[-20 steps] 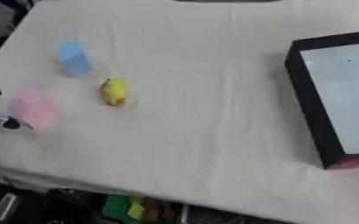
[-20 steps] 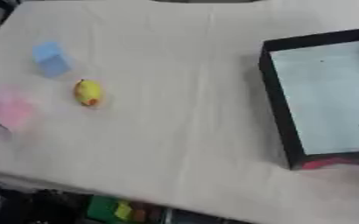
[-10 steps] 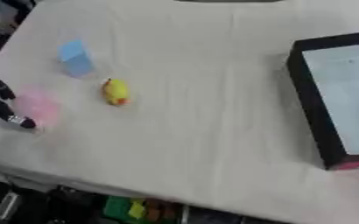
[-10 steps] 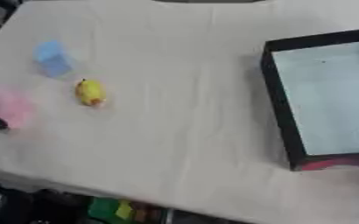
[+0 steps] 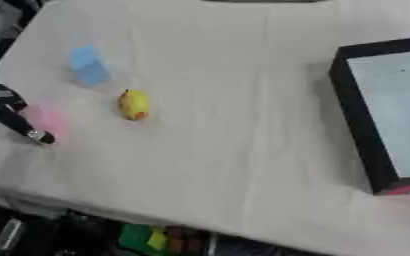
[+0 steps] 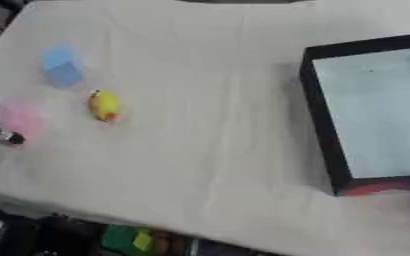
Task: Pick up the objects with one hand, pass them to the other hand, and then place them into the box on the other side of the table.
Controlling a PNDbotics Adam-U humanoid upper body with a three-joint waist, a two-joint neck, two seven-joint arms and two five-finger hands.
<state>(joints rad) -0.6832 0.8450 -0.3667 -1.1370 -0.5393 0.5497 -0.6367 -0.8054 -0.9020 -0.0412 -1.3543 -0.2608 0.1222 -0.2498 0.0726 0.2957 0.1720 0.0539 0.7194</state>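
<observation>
Left hand: the left hand (image 5: 7,111) is seen at the left table edge, one finger stretched slantwise down above the cloth just beside the pink object (image 5: 49,119). No curl round anything is seen; the rest of the hand is cut off by the frame, so the spread of the other fingers cannot be told.
Right hand: not seen in either view.
Pink object: a pale, soft-edged shape, nearest the left hand; whether the fingertip touches it cannot be told, as the outline is blurred.
Yellow object: a yellow object (image 5: 134,104) with an orange end lies near the pink one, toward the table's middle.
Blue object: a blue block (image 5: 88,65) rests farther back, apart from both.
Box: the box (image 5: 360,120), black-walled with a pale floor, stands at the right side, well apart from all three objects; nothing is seen in it.
Step in hand: judged to be the first pick-up, the pink object being aimed at.
Recommended handling: the fingers should be brought to both sides of the pink object before closing, and the yellow object left undisturbed.
</observation>
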